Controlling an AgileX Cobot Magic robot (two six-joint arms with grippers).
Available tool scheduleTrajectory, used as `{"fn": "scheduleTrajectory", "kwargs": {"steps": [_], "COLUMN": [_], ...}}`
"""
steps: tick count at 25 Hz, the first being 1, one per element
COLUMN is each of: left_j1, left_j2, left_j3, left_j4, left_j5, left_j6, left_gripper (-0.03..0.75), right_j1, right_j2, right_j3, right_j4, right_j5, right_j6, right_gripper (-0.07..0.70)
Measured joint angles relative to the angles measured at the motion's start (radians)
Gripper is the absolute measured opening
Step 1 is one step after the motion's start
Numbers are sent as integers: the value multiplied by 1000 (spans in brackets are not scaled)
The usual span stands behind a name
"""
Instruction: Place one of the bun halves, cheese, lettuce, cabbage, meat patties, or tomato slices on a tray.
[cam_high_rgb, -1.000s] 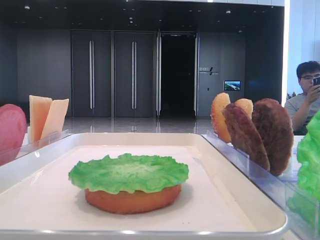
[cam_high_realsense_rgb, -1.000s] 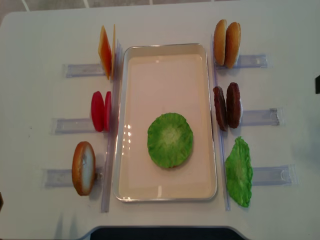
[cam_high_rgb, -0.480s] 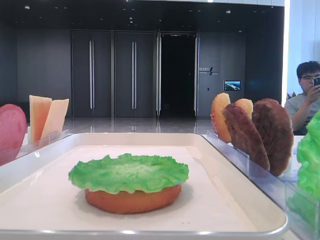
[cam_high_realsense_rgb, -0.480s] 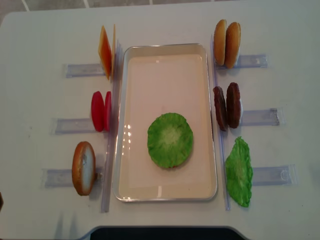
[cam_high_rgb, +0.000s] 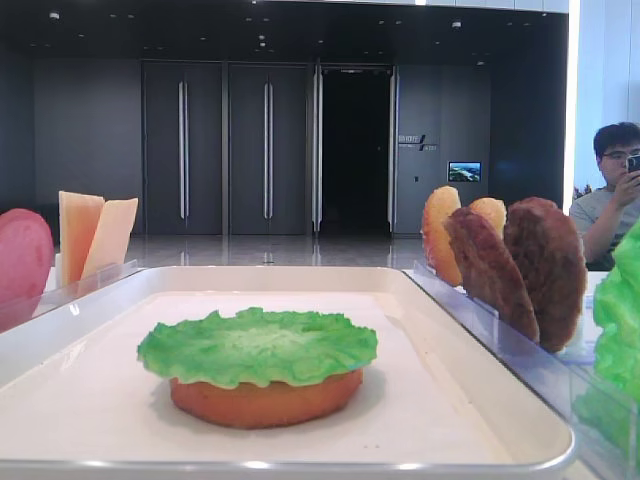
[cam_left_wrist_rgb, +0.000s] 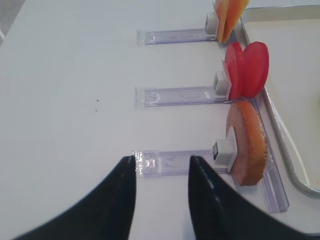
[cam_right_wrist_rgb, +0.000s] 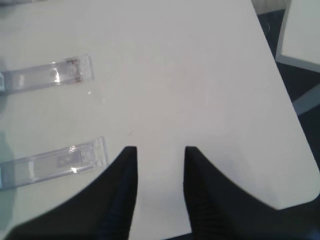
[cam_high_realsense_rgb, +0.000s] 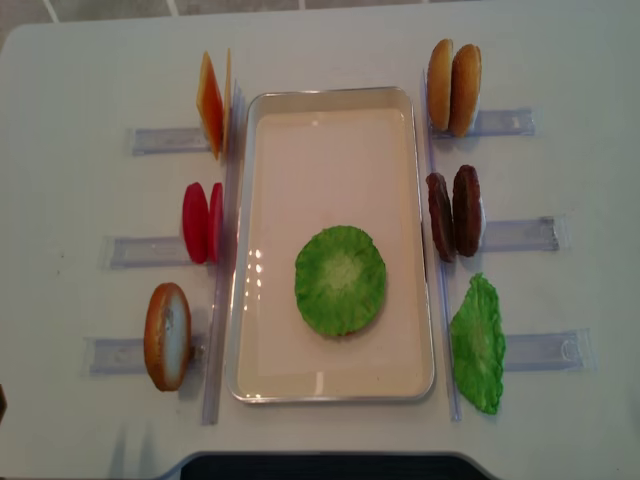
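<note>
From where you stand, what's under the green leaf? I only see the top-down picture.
Observer: A bun half lies flat on the tray, with the lettuce on top.
Child: Is a robot hand holding anything?
Observer: No. The right gripper is open over bare table, holding nothing.
Child: And the other hand?
Observer: The left gripper is open too, empty, near the rack with a standing bun.

buns (cam_high_realsense_rgb: 454, 88) 4 | cheese (cam_high_realsense_rgb: 212, 103) 2 | tomato (cam_high_realsense_rgb: 201, 222) 2 | patties (cam_high_realsense_rgb: 455, 212) 2 | lettuce (cam_high_realsense_rgb: 340, 280) 2 | tray (cam_high_realsense_rgb: 330, 98) 1
</note>
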Motion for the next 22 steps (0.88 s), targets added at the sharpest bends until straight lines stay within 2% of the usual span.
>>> {"fn": "scheduleTrajectory", "kwargs": {"steps": [11, 22], "left_j1": [0, 0], "left_j2": [0, 0], "left_j3": [0, 0], "left_j4": [0, 0], "left_j5": [0, 0], "left_j6": [0, 0], "left_gripper": [273, 273], "right_j1": [0, 0], "right_j2": [-335, -420], "right_j3": [132, 144], "right_j4": [42, 67], "right_j5": [-1, -16], "right_j6": [-19, -70], "right_gripper": [251, 246]}}
